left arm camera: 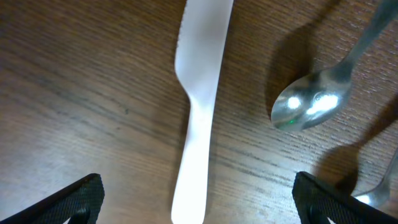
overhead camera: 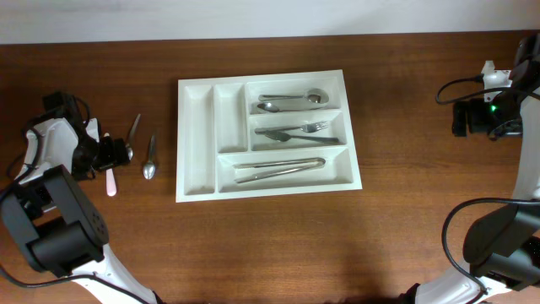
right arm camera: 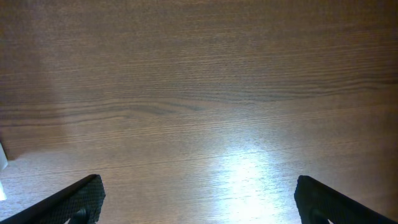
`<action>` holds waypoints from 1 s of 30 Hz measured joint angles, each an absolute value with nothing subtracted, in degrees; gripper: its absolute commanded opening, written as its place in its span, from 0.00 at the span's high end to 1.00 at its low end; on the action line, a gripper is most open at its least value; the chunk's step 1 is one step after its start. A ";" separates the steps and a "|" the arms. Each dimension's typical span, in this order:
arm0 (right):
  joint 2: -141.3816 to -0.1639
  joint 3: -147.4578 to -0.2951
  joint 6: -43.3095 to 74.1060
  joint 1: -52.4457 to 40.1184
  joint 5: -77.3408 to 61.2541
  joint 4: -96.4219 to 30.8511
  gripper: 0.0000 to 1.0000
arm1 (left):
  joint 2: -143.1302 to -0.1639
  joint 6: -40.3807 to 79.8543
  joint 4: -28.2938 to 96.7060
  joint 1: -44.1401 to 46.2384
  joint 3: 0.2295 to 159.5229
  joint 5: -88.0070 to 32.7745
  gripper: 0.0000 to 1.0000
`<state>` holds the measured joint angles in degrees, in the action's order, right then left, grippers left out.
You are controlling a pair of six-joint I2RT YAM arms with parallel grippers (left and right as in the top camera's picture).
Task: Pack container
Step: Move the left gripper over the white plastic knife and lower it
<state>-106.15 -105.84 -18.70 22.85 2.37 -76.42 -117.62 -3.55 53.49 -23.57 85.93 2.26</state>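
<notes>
- table (overhead camera: 405, 228): dark wood-grain surface that fills my overhead view.
- container (overhead camera: 196, 139): white tray lying flat at the table's middle, well apart from both grippers. It has two narrow upright compartments on its left and three long ones on its right, stacked far to near.
- left gripper (left arm camera: 198, 205): at the table's left edge, fingers spread wide, poised over the plastic knife (left arm camera: 199, 106). I see nothing gripped.
- right gripper (right arm camera: 199, 202): at the far right of the table, fingers spread wide over bare wood, holding nothing.
- tray contents: spoons (overhead camera: 291, 100) in the far long compartment, forks (overhead camera: 299, 133) in the middle one, and long metal pieces (overhead camera: 278, 167) in the near one. I cannot tell what kind the long pieces are.
- plastic knife: pale, lying on the wood between the left fingertips in my left wrist view.
- far loose spoon (overhead camera: 134, 131) and near loose spoon (overhead camera: 149, 169): metal, lying on the table between the left gripper and the container, just right of the plastic knife.
</notes>
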 measured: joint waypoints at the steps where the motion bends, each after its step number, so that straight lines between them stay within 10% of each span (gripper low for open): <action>1: -106.15 -105.84 -18.70 22.85 2.37 -76.42 0.01 | -117.69 -3.44 53.32 -23.57 85.93 2.11 0.01; 30: -106.15 -105.84 -18.70 22.85 2.37 -76.42 0.01 | -121.56 -3.70 51.33 -23.57 86.06 1.48 0.01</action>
